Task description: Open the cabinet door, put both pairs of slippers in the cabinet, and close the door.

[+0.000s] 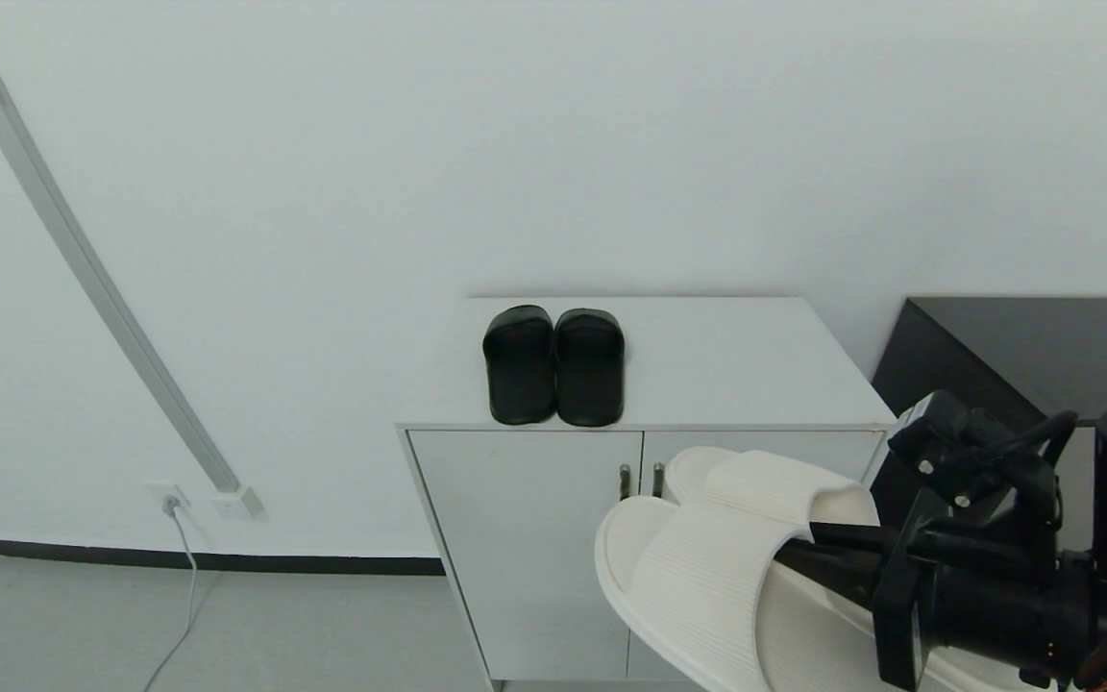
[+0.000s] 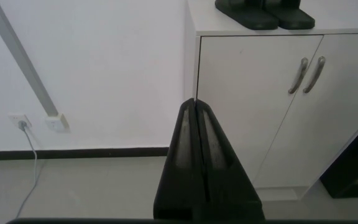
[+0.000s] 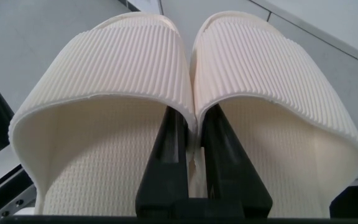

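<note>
A pair of black slippers (image 1: 553,365) rests side by side on top of the white cabinet (image 1: 746,370), near its front edge. The cabinet's two doors (image 1: 529,538) are closed, with two metal handles (image 1: 641,480) at the centre seam. My right gripper (image 1: 808,553) is shut on the pair of white slippers (image 1: 707,567), pinching their inner sides together, and holds them in the air in front of the right door. In the right wrist view the fingers (image 3: 169,146) reach in between the white slippers (image 3: 117,81). My left gripper (image 2: 195,109) is shut and empty, left of the cabinet (image 2: 247,106).
A black table (image 1: 1034,351) stands right of the cabinet. A wall socket with a plugged cable (image 1: 169,502) and a slanted grey conduit (image 1: 83,255) are on the wall to the left. Grey floor lies in front of the cabinet.
</note>
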Robot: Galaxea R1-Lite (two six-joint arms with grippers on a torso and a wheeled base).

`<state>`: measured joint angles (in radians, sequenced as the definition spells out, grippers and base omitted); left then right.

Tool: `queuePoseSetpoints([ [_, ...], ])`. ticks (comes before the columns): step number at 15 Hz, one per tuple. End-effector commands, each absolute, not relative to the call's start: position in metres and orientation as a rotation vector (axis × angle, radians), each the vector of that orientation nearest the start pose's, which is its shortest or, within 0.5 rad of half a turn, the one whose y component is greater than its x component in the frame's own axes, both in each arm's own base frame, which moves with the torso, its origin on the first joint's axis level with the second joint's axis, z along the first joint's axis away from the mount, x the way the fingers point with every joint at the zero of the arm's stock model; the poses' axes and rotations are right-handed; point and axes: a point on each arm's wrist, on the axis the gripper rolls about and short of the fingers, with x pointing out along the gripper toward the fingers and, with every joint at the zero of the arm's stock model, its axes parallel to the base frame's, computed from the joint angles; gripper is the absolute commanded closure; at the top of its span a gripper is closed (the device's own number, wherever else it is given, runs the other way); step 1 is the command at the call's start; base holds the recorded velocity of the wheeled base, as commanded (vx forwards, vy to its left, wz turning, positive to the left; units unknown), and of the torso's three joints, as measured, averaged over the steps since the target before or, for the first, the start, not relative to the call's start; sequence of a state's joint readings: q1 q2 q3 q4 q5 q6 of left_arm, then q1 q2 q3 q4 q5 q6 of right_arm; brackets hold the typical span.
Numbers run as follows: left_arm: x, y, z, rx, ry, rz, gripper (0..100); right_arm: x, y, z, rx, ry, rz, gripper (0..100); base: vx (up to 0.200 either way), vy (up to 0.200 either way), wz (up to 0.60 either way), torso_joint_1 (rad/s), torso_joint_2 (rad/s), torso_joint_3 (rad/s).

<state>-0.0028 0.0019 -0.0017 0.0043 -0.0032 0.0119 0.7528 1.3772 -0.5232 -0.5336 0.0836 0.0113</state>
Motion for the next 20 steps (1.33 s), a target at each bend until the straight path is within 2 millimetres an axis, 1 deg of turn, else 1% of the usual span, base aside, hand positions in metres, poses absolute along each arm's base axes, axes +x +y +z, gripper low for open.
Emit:
queuePoseSetpoints([
  [1, -0.0228, 0.0000, 0.0755, 0.012, 0.005, -0.006, 100, 0.1550, 0.1480, 0.1756, -0.104, 0.336, 0.827, 100, 0.000, 0.000, 0.00, 0.000, 0.00, 0.000],
  [4, -0.0228, 0.0001, 0.0755, 0.011, 0.005, -0.003, 100, 0.1544, 0.1474, 0.1737, -0.109, 0.341, 0.827, 100, 0.000, 0.000, 0.00, 0.000, 0.00, 0.000],
  [6, -0.0228, 0.0000, 0.0755, 0.011, 0.005, -0.005, 100, 0.1538, 0.1468, 0.1728, -0.112, 0.343, 0.828, 100, 0.000, 0.000, 0.00, -0.097, 0.22, 0.132],
  [9, -0.0228, 0.0000, 0.0755, 0.011, 0.005, -0.005, 100, 0.1539, 0.1469, 0.1732, -0.111, 0.342, 0.828, 100, 0.000, 0.000, 0.00, -0.173, 0.40, 0.225],
  [13, -0.0228, 0.0000, 0.0755, 0.012, 0.005, -0.008, 100, 0.1542, 0.1471, 0.1743, -0.105, 0.325, 0.828, 100, 0.000, 0.000, 0.00, -0.224, 0.54, 0.307],
  [14, -0.0228, 0.0000, 0.0755, 0.012, 0.005, -0.008, 0, 0.1542, 0.1471, 0.1743, -0.105, 0.325, 0.828, 100, 0.000, 0.000, 0.00, -0.227, 0.54, 0.320],
  [20, -0.0228, 0.0000, 0.0755, 0.014, 0.005, -0.008, 0, 0.1523, 0.1453, 0.1714, -0.109, 0.334, 0.828, 100, 0.000, 0.000, 0.00, -0.209, 0.52, 0.318],
])
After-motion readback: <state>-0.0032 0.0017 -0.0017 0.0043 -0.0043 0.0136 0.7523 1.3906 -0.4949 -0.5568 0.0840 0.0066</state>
